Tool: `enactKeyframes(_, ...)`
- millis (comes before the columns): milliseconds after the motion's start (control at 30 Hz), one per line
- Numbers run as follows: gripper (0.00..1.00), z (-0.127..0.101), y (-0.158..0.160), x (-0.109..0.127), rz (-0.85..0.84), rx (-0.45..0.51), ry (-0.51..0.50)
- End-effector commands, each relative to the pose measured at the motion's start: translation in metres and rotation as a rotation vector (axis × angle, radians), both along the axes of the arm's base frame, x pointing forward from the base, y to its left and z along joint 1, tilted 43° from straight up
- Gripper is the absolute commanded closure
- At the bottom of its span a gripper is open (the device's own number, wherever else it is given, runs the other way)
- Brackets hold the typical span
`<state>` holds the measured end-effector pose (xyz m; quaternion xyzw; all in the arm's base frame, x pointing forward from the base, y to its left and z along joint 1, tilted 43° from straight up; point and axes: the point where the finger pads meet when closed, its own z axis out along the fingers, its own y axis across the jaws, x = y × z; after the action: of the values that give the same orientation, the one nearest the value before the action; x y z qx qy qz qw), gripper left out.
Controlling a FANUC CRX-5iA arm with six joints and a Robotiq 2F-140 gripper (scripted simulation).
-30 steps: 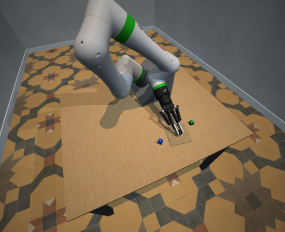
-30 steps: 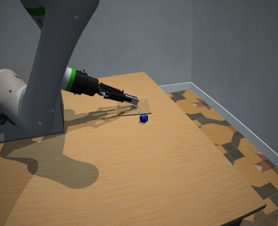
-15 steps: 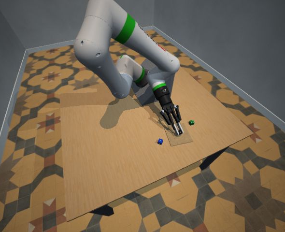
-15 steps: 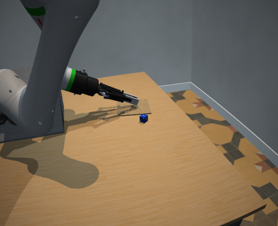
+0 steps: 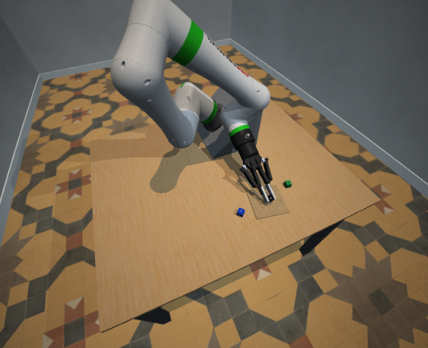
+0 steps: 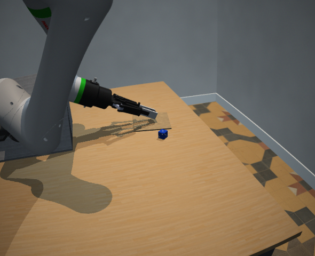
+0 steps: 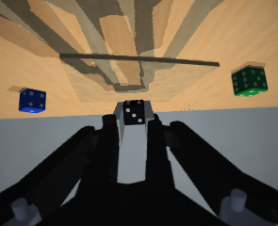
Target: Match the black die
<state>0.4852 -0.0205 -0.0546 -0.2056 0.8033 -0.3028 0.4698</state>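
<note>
Wrist view: black die [image 7: 134, 112] pinched between gripper [image 7: 135, 119] fingertips

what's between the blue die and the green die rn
The mat, with the gripper over it, shut on the black die. The top view shows this, the blue die and green die on either side.

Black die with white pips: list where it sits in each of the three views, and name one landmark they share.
Top: the small black die is a dark speck pinched between the gripper fingertips, above the thin tan mat.
Exterior: not visible; the fingertips hide it.
Wrist: centre of the picture, between the two fingers, in front of the mat.
Shared landmark: the small blue die, beside the mat in every view.
</note>
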Motion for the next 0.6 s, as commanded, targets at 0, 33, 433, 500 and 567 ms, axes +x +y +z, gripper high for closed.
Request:
enactKeyframes(0, 0.87, 0.0, 0.0002, 0.0, 0.0, 0.0, 0.0)
enactKeyframes(33, 0.87, 0.0, 0.0002, 0.0, 0.0, 0.0, 0.0)
enactKeyframes(433, 0.87, -0.0014, -0.0011, 0.0, 0.0, 0.0, 0.0)
enactKeyframes(500, 0.87, -0.0022, -0.0019, 0.0, 0.0, 0.0, 0.0)
enactKeyframes(567, 0.87, -0.0032, -0.0029, 0.0, 0.0, 0.0, 0.0)
